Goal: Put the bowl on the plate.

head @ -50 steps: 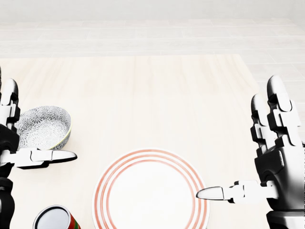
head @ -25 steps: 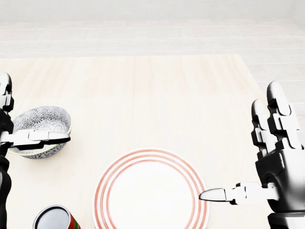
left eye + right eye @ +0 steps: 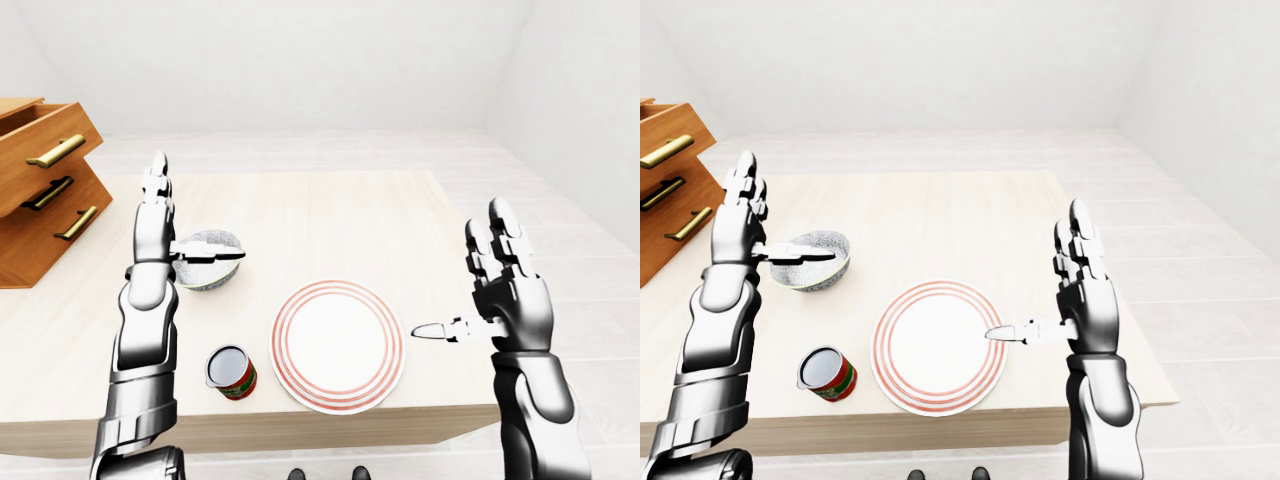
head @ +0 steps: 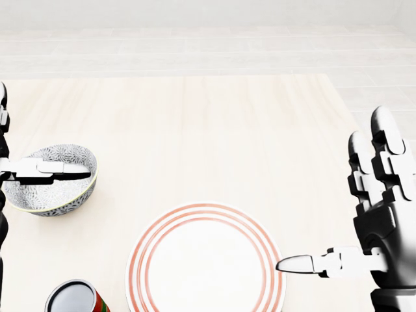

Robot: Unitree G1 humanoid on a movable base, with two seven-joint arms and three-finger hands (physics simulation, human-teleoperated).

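Bowl (image 4: 45,195) sits on the worktop (image 4: 214,130) at the head view's left, left hand's (image 3: 153,215) thumb across its rim, fingers (image 3: 158,175) spread straight. Plate (image 4: 205,260) lies apart at the bottom edge; right hand (image 4: 380,221) splayed just beside it.

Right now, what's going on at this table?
The robot is going for the bowl. Its left hand is at the bowl, thumb across the opening and fingers straight up, so there is no closed grip. The bowl is left of the plate, which is bare. The right hand hangs open to the plate's right, thumb toward its rim. A can stands by the plate's lower left.
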